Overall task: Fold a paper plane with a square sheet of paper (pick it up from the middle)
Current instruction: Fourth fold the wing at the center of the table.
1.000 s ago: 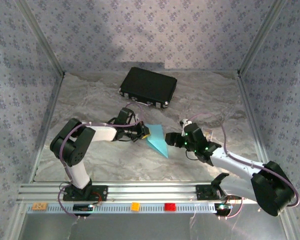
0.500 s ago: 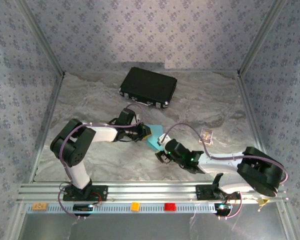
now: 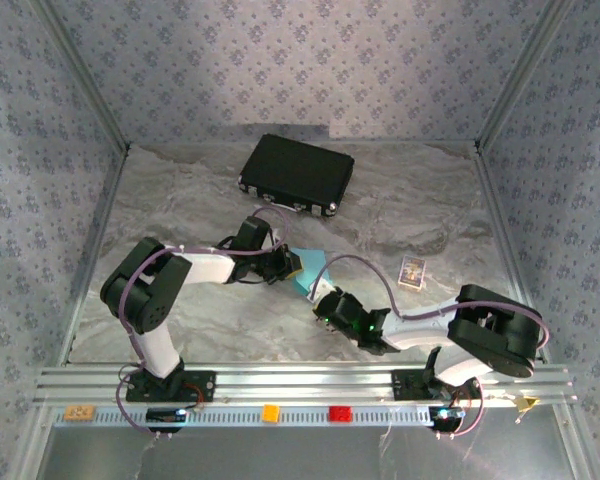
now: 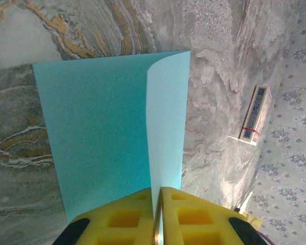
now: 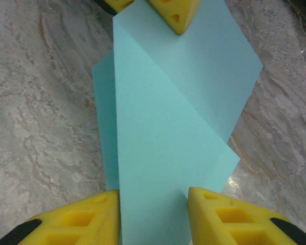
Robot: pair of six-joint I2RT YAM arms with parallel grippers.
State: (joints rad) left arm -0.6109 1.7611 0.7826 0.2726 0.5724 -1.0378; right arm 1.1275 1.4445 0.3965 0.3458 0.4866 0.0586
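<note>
Top view: the risk we judge first is a tug between arms. The left claw [image 3: 290, 266] and right claw [image 3: 322, 300] sit at opposite ends of the square sheet of paper [image 3: 308, 270], so any pull apart could tear it or skew the crease. The sheet lies mid-counter [image 3: 180, 215] between both claws, well apart from the black case [image 3: 297, 173] on the far side. Left wrist view: the left claw [image 4: 157, 198] is pinched tight on the sheet [image 4: 97, 127] at its fold, with one flap standing up. So small a bite may slip if the other end is pushed. Right wrist view: the right claw [image 5: 153, 206] stands partly apart, its pads either side of the sheet's [image 5: 168, 117] near end. Whether they touch its edges we cannot tell. Closing here might buckle the paper sideways instead of flattening the fold.
</note>
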